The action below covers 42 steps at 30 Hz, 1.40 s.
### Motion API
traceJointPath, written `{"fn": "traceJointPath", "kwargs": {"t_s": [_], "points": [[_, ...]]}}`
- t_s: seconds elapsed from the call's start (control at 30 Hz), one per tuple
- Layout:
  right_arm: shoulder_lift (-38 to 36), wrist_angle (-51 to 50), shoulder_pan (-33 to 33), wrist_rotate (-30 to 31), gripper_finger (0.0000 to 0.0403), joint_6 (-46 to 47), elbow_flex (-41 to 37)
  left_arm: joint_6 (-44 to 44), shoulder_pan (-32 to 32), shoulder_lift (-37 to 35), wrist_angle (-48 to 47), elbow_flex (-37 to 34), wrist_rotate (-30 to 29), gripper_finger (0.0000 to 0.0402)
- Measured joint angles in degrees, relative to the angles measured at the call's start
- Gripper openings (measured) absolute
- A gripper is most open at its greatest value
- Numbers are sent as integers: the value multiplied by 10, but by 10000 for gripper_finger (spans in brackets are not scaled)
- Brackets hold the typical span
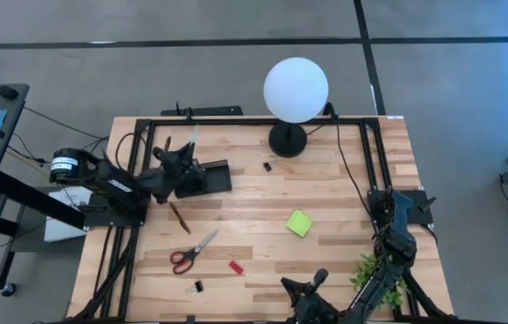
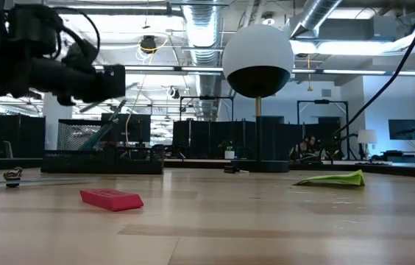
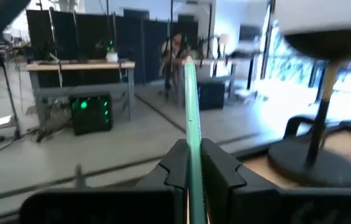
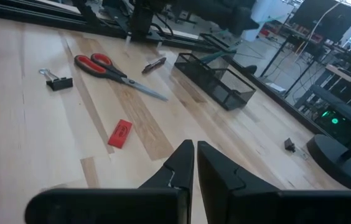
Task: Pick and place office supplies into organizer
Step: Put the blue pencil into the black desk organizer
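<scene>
Teal plastic, thin and straight: that is the pen [image 3: 192, 118] pinched between the fingers of my left gripper [image 3: 191, 171], standing up out of them (the wrist view shows it best). My left arm reaches in from the table's left edge and hangs over the organizer [image 1: 207, 177], a low black mesh tray with compartments.

My right gripper [image 4: 195, 163] waits at the near edge of the table, far from the organizer, fingers together on nothing.

The other supplies lie on bare butcher-block wood on the near side of the organizer: a brown pen [image 1: 179, 217] just beside it, red-handled scissors [image 1: 193, 251] farther out, then a small red piece [image 1: 235, 267] and a black clip [image 1: 197, 287]. A lime-green sticky pad [image 1: 299, 222] sits well apart toward the right arm. Another clip [image 1: 267, 166] lies between the organizer and the globe lamp [image 1: 295, 90].
</scene>
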Motion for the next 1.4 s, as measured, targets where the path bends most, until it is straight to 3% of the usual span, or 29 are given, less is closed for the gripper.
{"fn": "traceJointPath", "kwargs": {"t_s": [0.2,0.37,0.5,0.57,0.73,1.03,1.2,1.3,1.4], "points": [[0,-3,-3,10,16,-1,0,44,-39,-6,22,3,-20,10],[-7,-51,-22,63,13,74,0,68,-53,-12,24,3,-22,10],[-56,-68,-40,124,5,90,0,98,-55,-12,24,3,-15,10],[-88,-67,-47,153,1,77,1,105,-56,-12,25,4,-14,10],[-166,-68,-77,151,1,58,1,114,-55,-12,25,4,-5,10],[-208,-75,-108,155,0,-72,1,136,-55,-12,25,0,-23,10],[-259,-75,-176,177,0,-210,24,147,-55,-12,26,0,-24,10],[-295,-52,-253,180,0,-205,60,139,-55,-12,26,0,-11,10],[-309,35,-340,162,0,-222,81,121,-55,-12,26,0,5,10]]}}
